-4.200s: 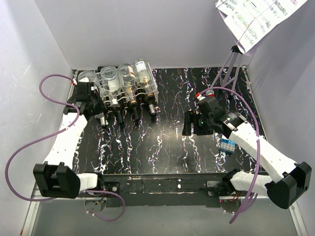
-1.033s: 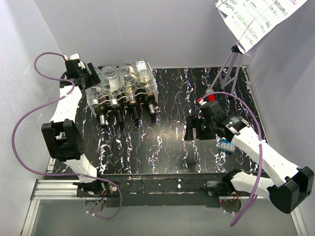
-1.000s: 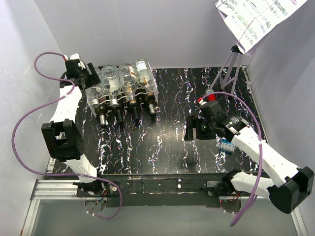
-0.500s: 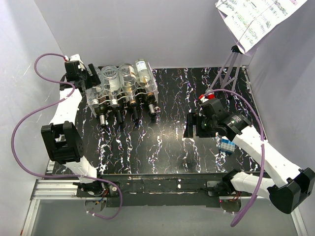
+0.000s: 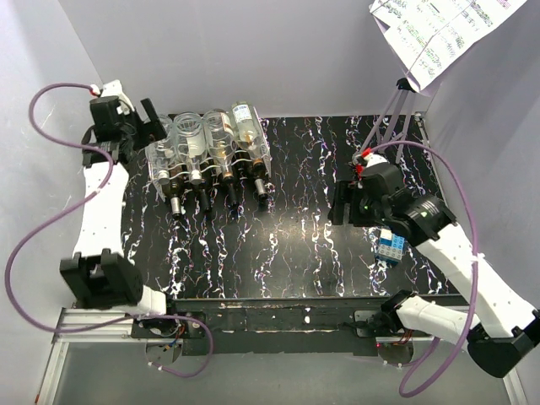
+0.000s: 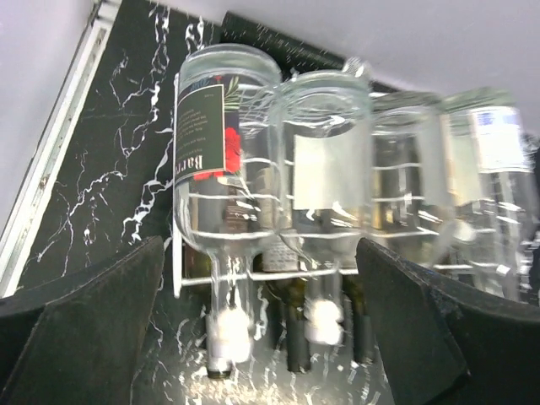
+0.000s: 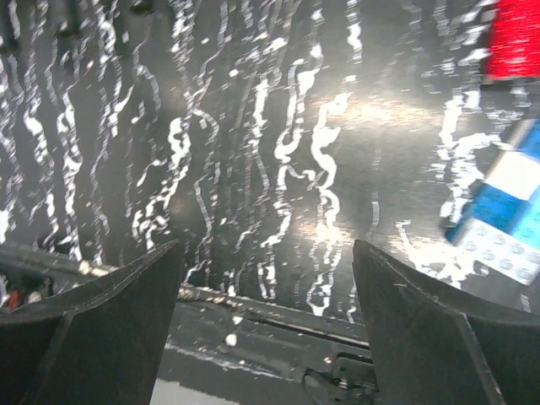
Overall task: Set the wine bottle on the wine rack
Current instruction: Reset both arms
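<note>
4 bottles [image 5: 207, 153] lie side by side in the wine rack [image 6: 178, 270] at the far left of the black marbled table [image 5: 295, 245], necks pointing toward the arms. The wine bottle [image 6: 221, 160] for the task is the leftmost one, sitting in the end cradle. It's clear glass w/ a dark label [image 6: 201, 126] that has a red flower and sideways white lettering starting "Barr", rest I can't make out. The next one over has a plain white label [image 6: 325, 173], no text afaict. The far-right bottle [image 6: 494, 186] has a label w/ blue print, too small to read. There's also a paper sheet [image 5: 439, 29] hanging top right in the overhead cam, printed but unreadable.

Left gripper [image 5: 145, 128] is spread wide w/ nothing in it, hovering just behind the bottle bottoms at the far-left corner. The wrist cam shows both fingers [image 6: 84, 329] clear of the glass. Right gripper [image 5: 342, 205] is also wide open and empty, above bare table on the right, w/ a blue & white block [image 5: 390, 249] near it.

Vs a sec ago: the left claw was narrower and closer in at the base of the leftmost bottle. Now it's spread wider and backed off toward the corner, arm raised. Bottles haven't budged. Right arm has drifted a bit to the right.
</note>
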You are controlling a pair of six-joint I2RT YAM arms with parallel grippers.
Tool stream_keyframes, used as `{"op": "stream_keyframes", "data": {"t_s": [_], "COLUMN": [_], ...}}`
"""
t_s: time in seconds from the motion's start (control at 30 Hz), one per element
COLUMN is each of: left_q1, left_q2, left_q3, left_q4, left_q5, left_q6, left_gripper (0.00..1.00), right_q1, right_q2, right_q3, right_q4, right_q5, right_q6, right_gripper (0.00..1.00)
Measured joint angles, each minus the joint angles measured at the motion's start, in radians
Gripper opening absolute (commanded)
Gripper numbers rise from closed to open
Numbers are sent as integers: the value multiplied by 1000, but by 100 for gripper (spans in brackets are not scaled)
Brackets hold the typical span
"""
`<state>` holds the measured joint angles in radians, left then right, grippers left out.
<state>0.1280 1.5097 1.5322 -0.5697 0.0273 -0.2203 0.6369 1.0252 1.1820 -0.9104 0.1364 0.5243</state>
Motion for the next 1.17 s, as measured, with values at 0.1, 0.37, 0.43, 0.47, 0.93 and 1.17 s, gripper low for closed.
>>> {"op": "stream_keyframes", "data": {"t_s": [0.1,0.37,0.43,0.47,0.93,1.17], "left_q1": [0,-10,-13,-14,-111,-161], "left_q2": [-146,-629,-702,-731,-938,-913], "left_q3": [-19,-195,-213,-219,-208,-177], "left_q4": [-37,-206,-262,-293,-426,-435], "left_q5": [12,-39,-84,-107,-229,-268], "left_q6": [-40,-156,-176,-184,-175,-161], "left_gripper": [98,98,98,98,98,98], "right_q1": [-1,-2,-2,-2,-3,-3], "right_q2": [-54,-211,-233,-248,-382,-429], "right_q3": [8,71,111,132,211,209], "right_q4": [-30,-74,-96,-103,-145,-142], "right_q5": [129,478,547,581,807,804], "right_q6": [0,7,20,21,-32,-32], "right_gripper": [90,90,90,90,92,92]}}
